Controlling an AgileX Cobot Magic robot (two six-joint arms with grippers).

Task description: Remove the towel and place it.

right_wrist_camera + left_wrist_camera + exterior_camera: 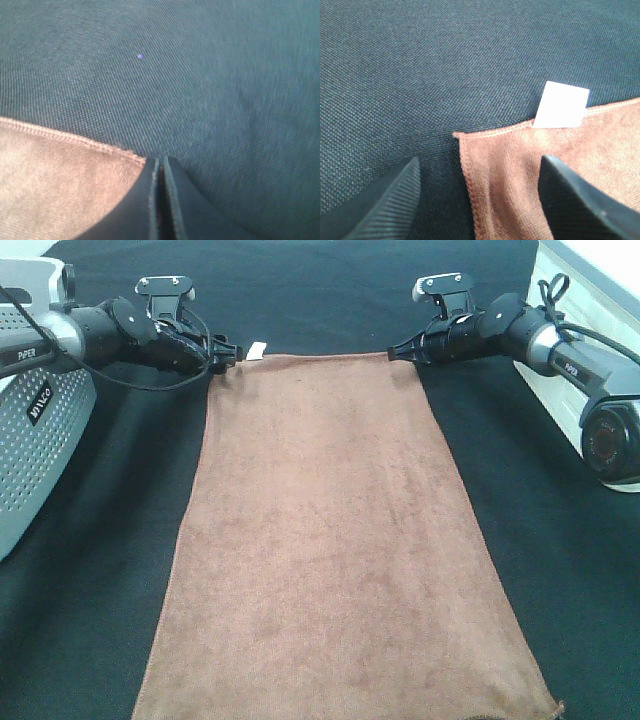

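Note:
The brown towel [330,540] lies flat on the black table cloth [80,620], running from the far middle to the near edge. Its white tag [258,349] sits at the far left corner. My left gripper [226,353] is low at that corner. In the left wrist view it is open [480,200], its fingers [385,205] stand either side of the towel corner [505,165], and the tag [561,105] lies just beyond. My right gripper [392,352] is at the far right corner. In the right wrist view it is shut [159,167], pinching the corner of the towel [60,185].
A grey perforated unit [40,440] stands at the left edge. A pale box or wall [600,310] runs along the right edge behind the right arm. Black cloth [200,75] lies on both sides of the towel and beyond it.

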